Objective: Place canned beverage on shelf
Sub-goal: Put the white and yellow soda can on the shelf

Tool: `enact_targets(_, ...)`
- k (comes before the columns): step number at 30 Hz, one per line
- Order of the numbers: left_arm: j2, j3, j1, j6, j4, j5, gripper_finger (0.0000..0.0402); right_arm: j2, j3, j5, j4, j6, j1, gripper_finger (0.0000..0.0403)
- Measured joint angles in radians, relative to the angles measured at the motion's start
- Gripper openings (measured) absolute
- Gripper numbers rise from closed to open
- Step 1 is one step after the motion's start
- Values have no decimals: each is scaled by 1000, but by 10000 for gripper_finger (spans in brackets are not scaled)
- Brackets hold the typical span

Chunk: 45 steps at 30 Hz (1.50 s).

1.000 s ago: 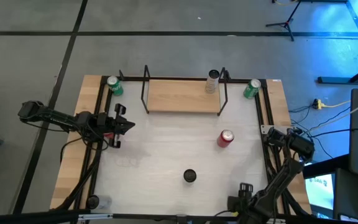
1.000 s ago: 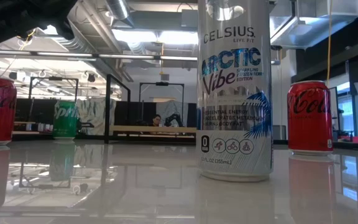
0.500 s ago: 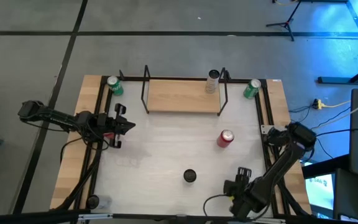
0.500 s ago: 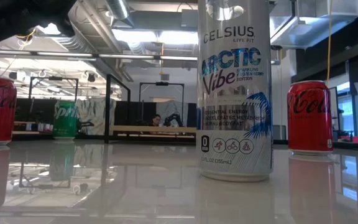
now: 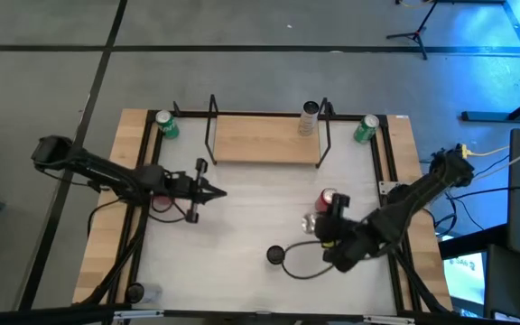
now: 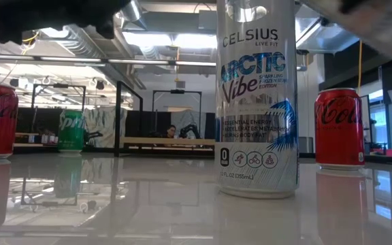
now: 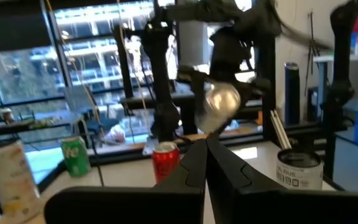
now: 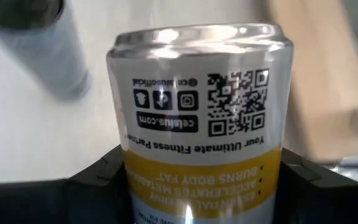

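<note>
High view, left to right: the left gripper point(image 5: 213, 190) hangs over the table's point(image 5: 242, 226) left half, fingers drawn together to a point with nothing between them; it is moving further out over the table. Behind it a red can point(image 5: 161, 202) stands at the table's left edge, and a green can point(image 5: 167, 125) sits in the far-left corner. The shelf point(image 5: 266, 139) lies along the far edge, its wooden board bare except for a silver can point(image 5: 309, 118) standing at its right end beside the wire frame. Nearer the front a black-topped can point(image 5: 275, 256) stands alone. Right of centre, the right gripper point(image 5: 319, 226) carries a canned beverage point(image 8: 197, 118), white with a yellow band, clamped between both fingers; the right wrist view shows it filling the jaws. It hovers just beside a red can point(image 5: 329, 199), well short of the shelf, so the carry to the board is likely the step ahead. Another green can point(image 5: 365, 129) stands far right.
</note>
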Motion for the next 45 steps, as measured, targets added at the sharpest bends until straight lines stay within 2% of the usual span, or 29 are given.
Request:
enact_targets(4,78,43,2,-4,5,-11,0,-46,0,-1,125,-217,-104,235)
enact_targets(7,112,85,24,-27,1,-51,10,-65,-5,-50,241,-404,-204,235)
enact_targets(9,140,106,39,-29,-1,-54,30,-83,-32,-116,343,-518,-283,235)
enact_targets(13,206,141,72,-28,-14,-53,92,-115,-129,-354,626,-687,-465,235)
enact_targets(20,302,155,138,-37,-35,-54,203,-124,-376,-655,1136,-792,-694,235)
enact_targets(25,376,155,176,-96,-10,-62,239,-124,-531,-791,1509,-780,-767,235)
enact_targets(28,437,156,191,-118,78,-67,243,-121,-584,-811,1682,-777,-773,235)
enact_targets(31,501,189,192,-123,136,-67,242,-102,-611,-814,1779,-773,-769,235)
enact_targets(36,600,298,186,-126,136,-50,240,-62,-616,-816,1843,-731,-748,235)
enact_targets(40,660,353,178,-124,120,-81,240,-46,-619,-807,1846,-716,-713,235)
enact_targets(45,679,386,166,-119,135,-39,240,-46,-619,-726,1865,-738,-676,235)
